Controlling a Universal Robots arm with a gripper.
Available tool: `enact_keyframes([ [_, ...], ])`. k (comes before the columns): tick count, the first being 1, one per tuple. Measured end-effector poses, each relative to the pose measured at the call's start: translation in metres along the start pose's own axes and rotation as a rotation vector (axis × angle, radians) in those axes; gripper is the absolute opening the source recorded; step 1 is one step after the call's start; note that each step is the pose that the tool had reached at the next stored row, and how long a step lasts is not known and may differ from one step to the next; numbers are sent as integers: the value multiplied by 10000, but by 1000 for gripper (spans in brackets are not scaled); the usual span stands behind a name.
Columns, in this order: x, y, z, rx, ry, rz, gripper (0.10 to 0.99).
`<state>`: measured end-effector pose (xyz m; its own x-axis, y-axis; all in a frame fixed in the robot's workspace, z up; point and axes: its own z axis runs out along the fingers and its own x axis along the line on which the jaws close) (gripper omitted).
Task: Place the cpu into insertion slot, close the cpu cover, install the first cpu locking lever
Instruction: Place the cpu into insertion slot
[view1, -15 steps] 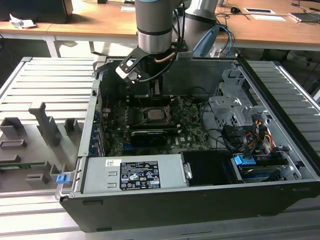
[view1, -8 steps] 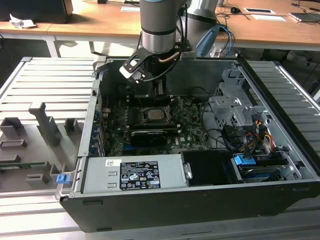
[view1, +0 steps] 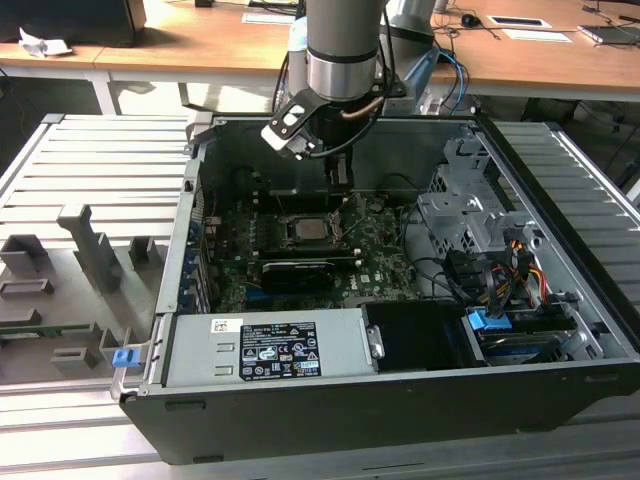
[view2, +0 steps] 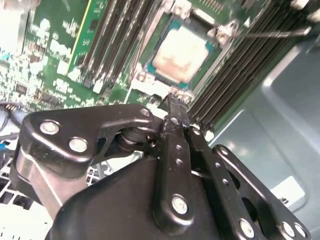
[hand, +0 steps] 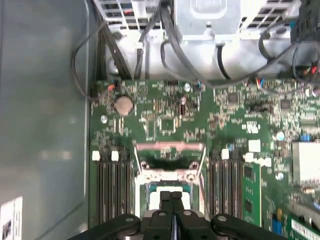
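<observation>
Cpu (view2: 180, 55): one unit, tan-silver face up, seated in the single insertion slot (hand: 141, 195) on the green board. In the exterior view, working from the near side, one grey power supply box (view1: 265, 350) lies against the case's (view1: 330, 440) near wall. One long black card (view1: 298, 272) comes next, then the slot with the cpu, then the gripper (view1: 340, 185). One arm (view1: 345, 45) drops vertically into the open case, wrist straight down, with the gripper's tip low over the slot's far side; contact cannot be confirmed. Both wrist views show its two fingers (hand: 165, 197) pressed together with nothing between them. The second wrist view gives the cpu's face, which the gripper (hand: 171, 196) blocks in the first wrist view. The first wrist view shows one cpu cover (hand: 170, 146), apparently raised at the slot's far edge. It also shows two banks of long black slots (hand: 114, 185), one on each side.
</observation>
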<state>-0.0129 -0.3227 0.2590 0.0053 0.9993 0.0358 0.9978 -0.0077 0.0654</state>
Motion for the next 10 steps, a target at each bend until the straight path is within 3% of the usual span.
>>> enact_keyframes([
  [4, 2, 58, -56, 17, 0, 0, 106],
  [7, 3, 141, -64, 18, 0, 2, 106],
  [10, 4, 312, -53, 72, -4, 0, 106],
])
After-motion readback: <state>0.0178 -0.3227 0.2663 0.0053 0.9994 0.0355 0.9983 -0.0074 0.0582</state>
